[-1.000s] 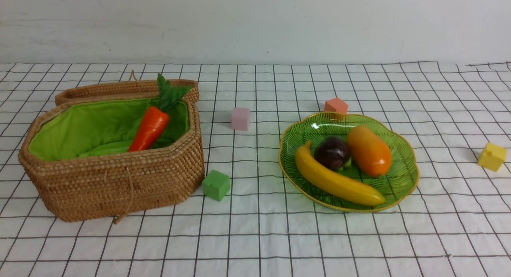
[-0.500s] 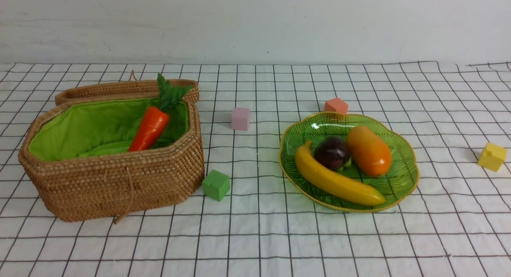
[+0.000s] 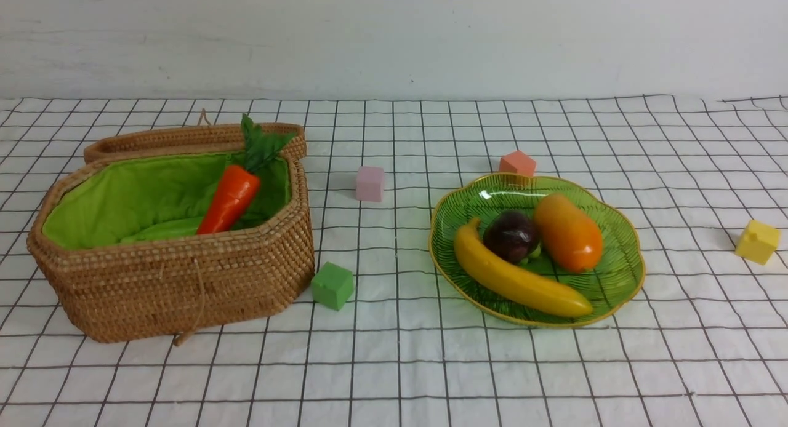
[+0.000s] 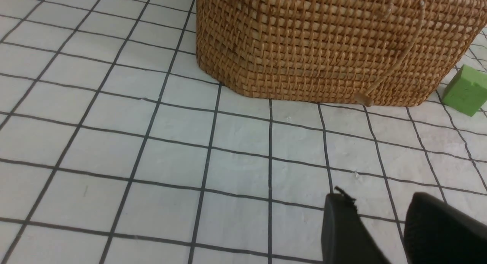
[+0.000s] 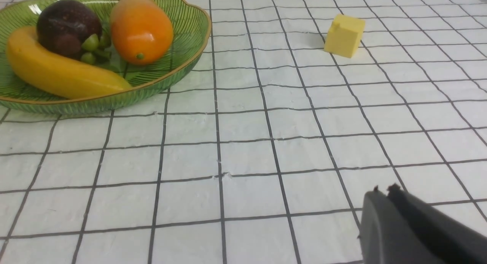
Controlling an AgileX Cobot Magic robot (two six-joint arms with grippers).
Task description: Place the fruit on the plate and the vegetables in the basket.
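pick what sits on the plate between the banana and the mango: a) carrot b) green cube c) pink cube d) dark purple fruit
d, the dark purple fruit lies on the plate between the banana and the mango.

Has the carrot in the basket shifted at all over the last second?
No. The carrot leans the same way in the basket, leaves against the back rim, with the same spacing to the rim.

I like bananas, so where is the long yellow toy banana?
In the front view, the long yellow plastic banana lies on the right, in the green glass plate, nearer the camera than the dark purple-brown fruit.
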